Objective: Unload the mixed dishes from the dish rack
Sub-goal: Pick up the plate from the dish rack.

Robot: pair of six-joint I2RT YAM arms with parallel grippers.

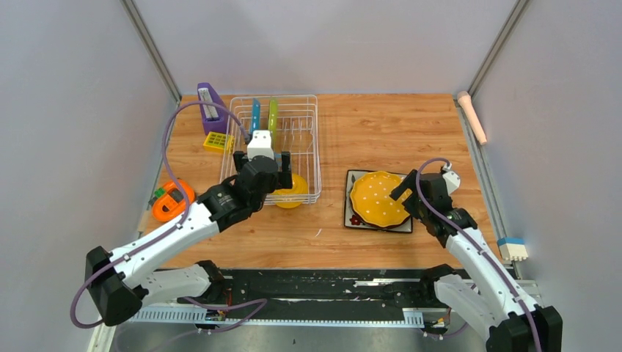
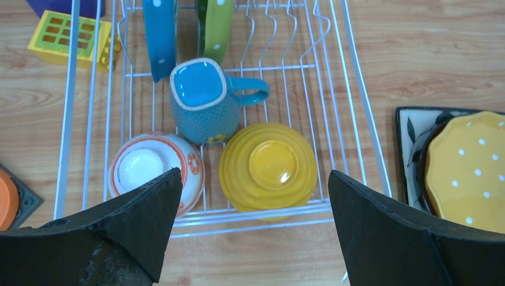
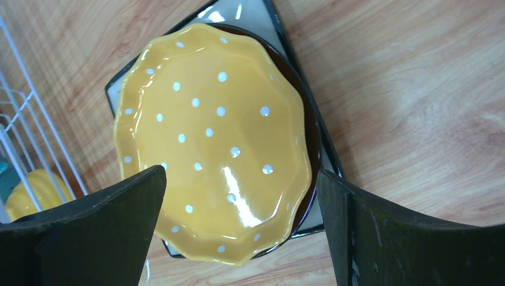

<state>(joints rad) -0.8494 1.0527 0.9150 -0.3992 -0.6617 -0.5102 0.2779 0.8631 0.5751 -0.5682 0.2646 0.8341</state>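
Observation:
The white wire dish rack (image 1: 317, 147) holds upright blue-dotted (image 2: 159, 36) and green-dotted (image 2: 215, 27) plates, a blue-grey mug (image 2: 202, 101), an upturned yellow bowl (image 2: 268, 167) and an upturned red-and-white bowl (image 2: 149, 170). My left gripper (image 2: 255, 182) is open and empty above the rack's near edge (image 1: 262, 167). The yellow dotted plate (image 3: 208, 137) lies on a dark-rimmed round plate (image 3: 306, 137), stacked on the dark square plate (image 3: 250, 12) right of the rack (image 1: 350, 216). My right gripper (image 3: 241, 173) is open and empty just above this stack (image 1: 419, 187).
A purple slanted holder (image 1: 210, 106) and a yellow grid block (image 1: 218, 141) stand left of the rack. An orange tape measure (image 1: 172, 199) lies at the left table edge. A pink roll (image 1: 473, 117) and a white-and-blue block (image 1: 513, 249) sit along the right side.

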